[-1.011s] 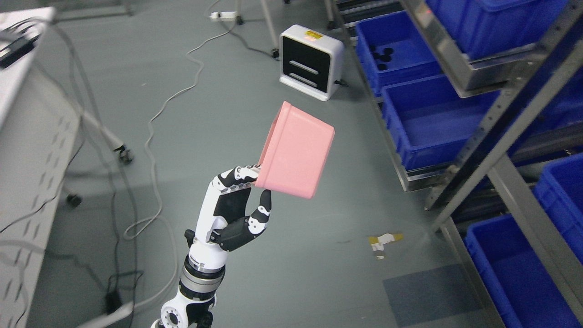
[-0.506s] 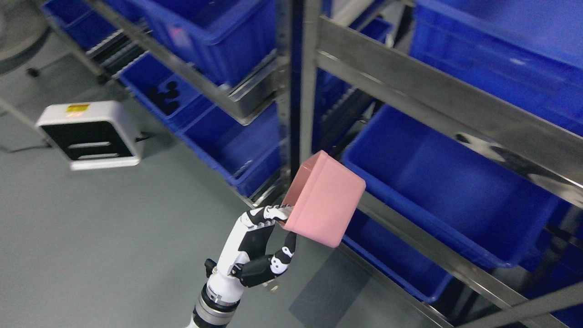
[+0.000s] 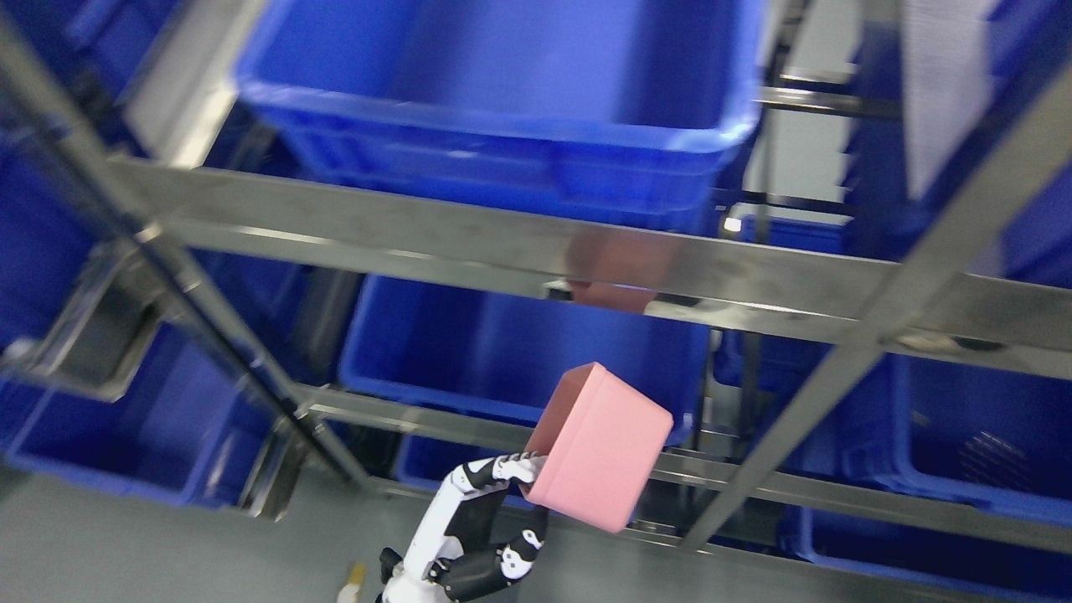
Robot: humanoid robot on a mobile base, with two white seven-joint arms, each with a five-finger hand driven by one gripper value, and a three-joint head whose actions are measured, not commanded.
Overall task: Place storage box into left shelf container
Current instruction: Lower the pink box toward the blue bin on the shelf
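One left hand point(image 3: 481, 523), rising at the bottom edge, pinches the lower rim of one pink storage box point(image 3: 599, 448), held tilted in front of the metal shelf point(image 3: 502, 243). Several blue containers sit there; one container point(image 3: 435, 352) lies just behind the box.

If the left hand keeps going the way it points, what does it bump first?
Probably the steel shelf rail in front of the blue bin; the left hand and its pink box look close, but depth is unclear.
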